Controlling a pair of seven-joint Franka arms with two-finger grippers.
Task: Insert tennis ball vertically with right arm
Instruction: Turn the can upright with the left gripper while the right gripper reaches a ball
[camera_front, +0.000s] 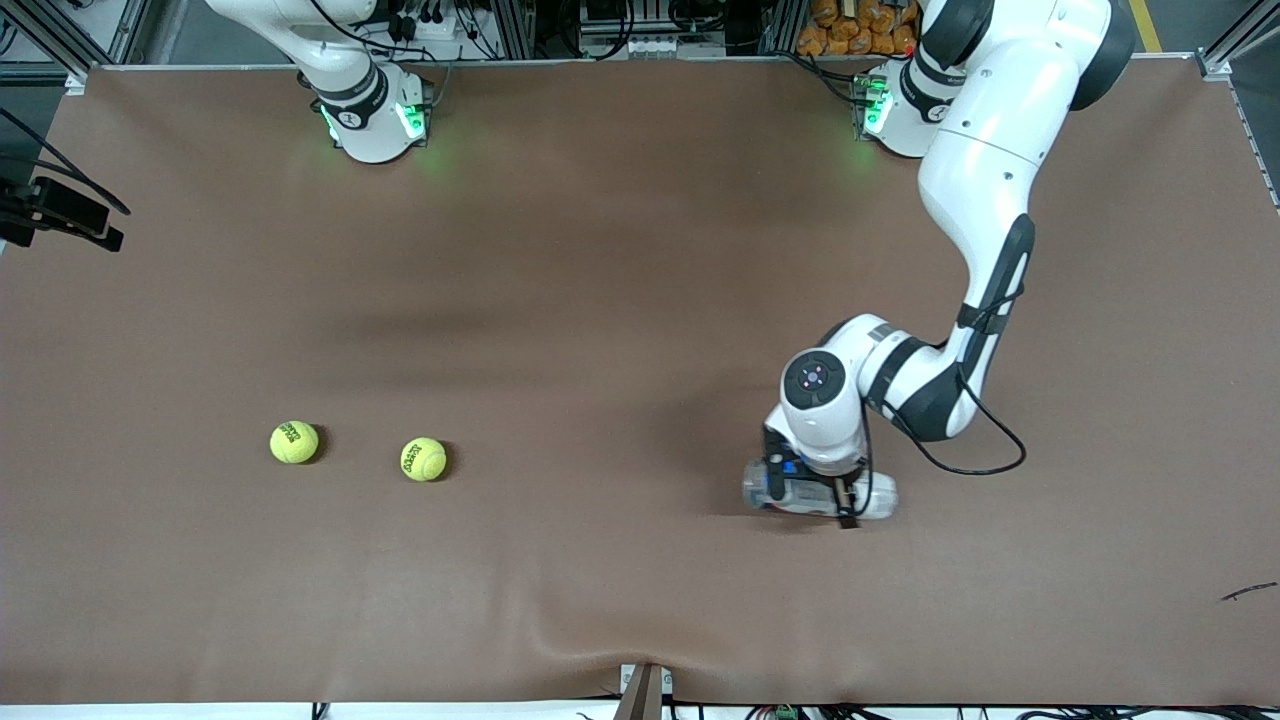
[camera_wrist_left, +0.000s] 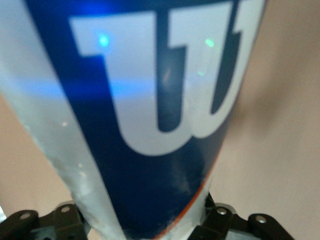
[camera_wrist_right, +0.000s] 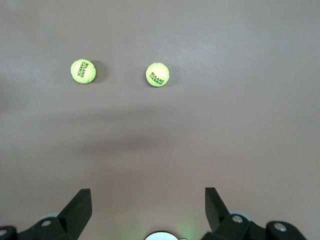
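Two yellow-green felt tennis balls lie on the brown table toward the right arm's end: one ball (camera_front: 294, 442) at about eight o'clock from the table's middle, and a second ball (camera_front: 423, 459) just beside it, a little nearer the front camera and closer to the centre. They sit apart, not touching.

The clear plastic tube with a blue label (camera_front: 818, 492) is held on its side just above the table at roughly four o'clock from the centre. The left gripper (camera_front: 812, 490) has its fingers clamped across the tube's body; the left wrist view shows the label filling the frame between the finger bases.

The right gripper (camera_wrist_right: 147, 202) hangs well above the table with its fingers spread wide and nothing between them, both balls visible below it.

A tennis ball is likely light and springy, with a fuzzy surface that grips well, though it rolls at a nudge. The best hold is probably straight down across its widest part, fingers on either flank. The tube looks thin-walled and slick, so it may flex or slip when raised upright.
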